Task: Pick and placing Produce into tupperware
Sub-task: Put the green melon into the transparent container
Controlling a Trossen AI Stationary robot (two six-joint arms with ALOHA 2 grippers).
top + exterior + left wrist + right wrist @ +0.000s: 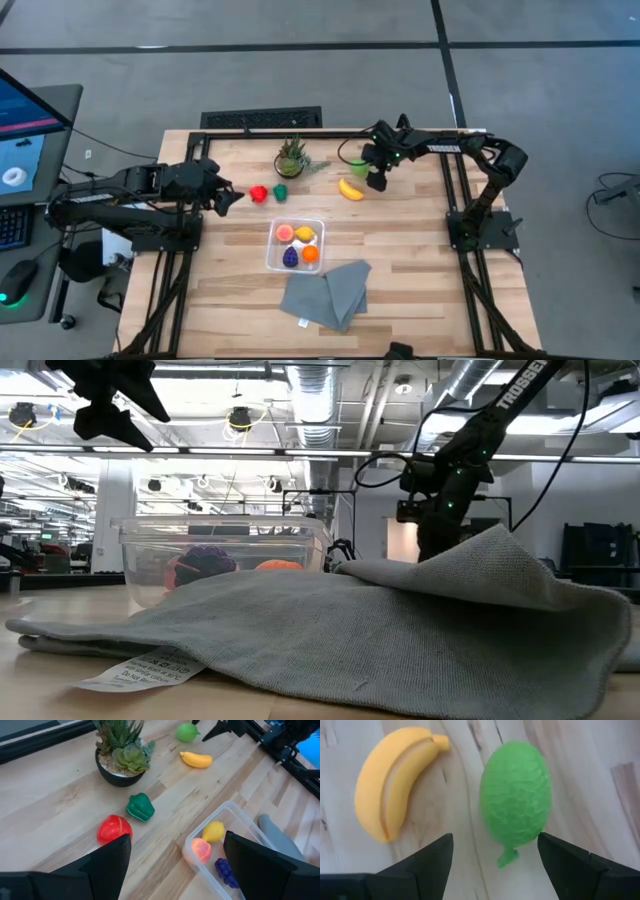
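Note:
A lime green fruit (516,795) and a yellow banana (390,780) lie side by side on the wooden table at the far right. My right gripper (376,182) hangs open just over them. In its wrist view the lime fruit's stem end lies between the fingers (435,865) and touches neither. The clear tupperware (272,262) at mid-table holds peach, yellow, purple and orange pieces. A red piece (114,827) and a dark green one (140,806) lie behind it, near its far left corner. My left gripper (228,198) waits open above the table beside the red piece.
A potted succulent (291,158) stands at the far middle, close to the dark green piece. A folded grey cloth (325,293) lies at the near edge beside the tupperware and fills the low view's foreground. Bare wood shows at the left and right.

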